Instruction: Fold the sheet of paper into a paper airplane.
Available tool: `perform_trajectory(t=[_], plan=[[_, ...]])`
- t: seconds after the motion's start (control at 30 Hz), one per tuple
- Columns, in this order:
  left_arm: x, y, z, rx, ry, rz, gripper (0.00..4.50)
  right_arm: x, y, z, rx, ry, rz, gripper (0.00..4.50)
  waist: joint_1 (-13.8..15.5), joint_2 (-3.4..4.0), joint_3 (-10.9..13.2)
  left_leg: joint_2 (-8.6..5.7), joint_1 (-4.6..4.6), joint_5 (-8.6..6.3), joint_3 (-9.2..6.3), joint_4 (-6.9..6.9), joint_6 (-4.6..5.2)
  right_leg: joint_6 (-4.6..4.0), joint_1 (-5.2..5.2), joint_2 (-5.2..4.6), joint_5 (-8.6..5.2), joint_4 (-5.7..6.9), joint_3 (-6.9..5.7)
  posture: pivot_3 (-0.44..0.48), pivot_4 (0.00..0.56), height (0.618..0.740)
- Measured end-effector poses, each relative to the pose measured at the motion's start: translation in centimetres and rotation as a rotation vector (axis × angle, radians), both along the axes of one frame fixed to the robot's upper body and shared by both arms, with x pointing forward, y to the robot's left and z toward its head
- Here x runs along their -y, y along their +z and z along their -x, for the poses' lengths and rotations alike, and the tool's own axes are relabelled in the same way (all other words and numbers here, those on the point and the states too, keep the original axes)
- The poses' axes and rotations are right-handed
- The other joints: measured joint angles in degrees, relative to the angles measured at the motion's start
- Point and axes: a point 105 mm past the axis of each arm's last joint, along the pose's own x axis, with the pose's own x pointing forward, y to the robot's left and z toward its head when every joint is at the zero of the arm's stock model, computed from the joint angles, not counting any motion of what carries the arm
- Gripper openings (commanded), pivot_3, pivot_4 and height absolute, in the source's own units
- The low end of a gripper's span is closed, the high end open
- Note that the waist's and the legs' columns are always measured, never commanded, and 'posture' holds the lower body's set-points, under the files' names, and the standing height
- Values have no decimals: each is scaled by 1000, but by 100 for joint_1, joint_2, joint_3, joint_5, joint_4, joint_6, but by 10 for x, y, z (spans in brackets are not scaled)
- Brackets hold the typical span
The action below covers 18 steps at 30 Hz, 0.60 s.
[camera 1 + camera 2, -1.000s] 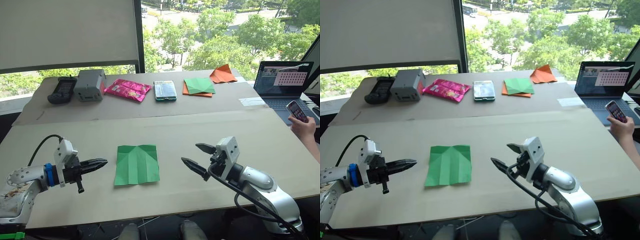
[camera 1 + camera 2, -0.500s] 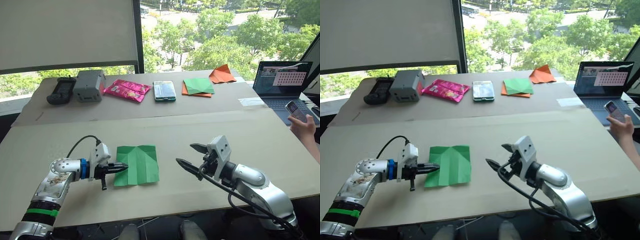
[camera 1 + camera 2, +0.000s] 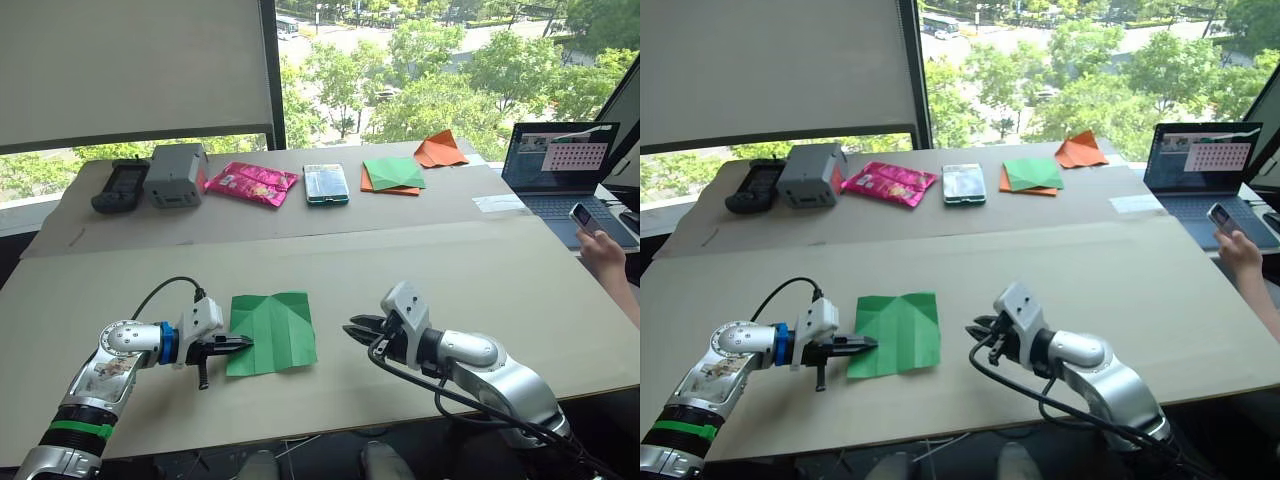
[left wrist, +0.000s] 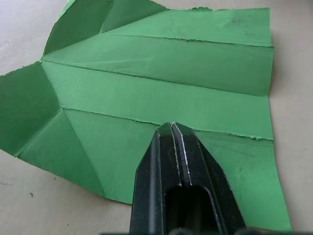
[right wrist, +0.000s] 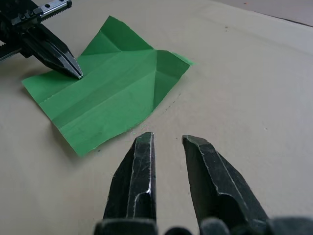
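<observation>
1. Closed tight, the left gripper point(image 4: 171, 128) has its fingertips over the left part of the paper point(image 3: 271, 332); I cannot tell whether they press on it.
2. Slightly parted, the right gripper point(image 5: 168, 142) holds nothing, just right of the paper and apart from it.
3. Paper lies flat on the near table point(image 3: 480, 270), creased, between both grippers.

Room: pale brown table point(image 3: 420, 250) across the lower frame; lowered white blind point(image 3: 130, 65) upper left; window point(image 3: 430, 60) upper right, sunlit green trees outside; open laptop point(image 3: 560, 170) at right edge.
</observation>
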Motion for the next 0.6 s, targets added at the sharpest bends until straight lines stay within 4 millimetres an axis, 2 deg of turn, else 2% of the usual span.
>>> perform_trajectory(t=[0.03, 0.13, 0.23, 0.37, 0.6], plan=[[0, -1, 1, -2, 1, -1, 0, 0, -2, -1, -6, 0, 11, 50, -2, 2, -1, 0, 1, 0, 0, 0, 0, 0, 0, 0, 0, 0, 0, 0, 150, 732], [-3, -3, 5, -4, -3, -12, 0, 0, -14, 0, -48, 25, 53, 50, -1, 6, -10, 0, 2, 1, 0, 0, 2, 0, 0, 0, 0, 2, 0, 0, 150, 732], [-5, -3, 7, -4, -6, -22, 0, -7, -17, 10, -90, 97, 38, 50, -2, 16, -15, 0, 1, 0, 0, 0, 4, 0, 0, 1, 0, 1, 0, 0, 150, 732], [-9, -5, 11, -9, -4, -36, 0, -24, -13, 41, -150, 300, -28, 50, -13, 22, -23, 1, 6, -4, 0, -1, 1, 1, 1, 0, 0, 1, 0, 0, 150, 732], [-17, -6, 25, -27, -18, -76, 0, -54, -29, 56, -225, 378, -69, 50, -22, 30, -31, 3, 8, -16, 0, -1, -16, -2, -6, -2, -2, 0, -2, 0, 150, 732]])
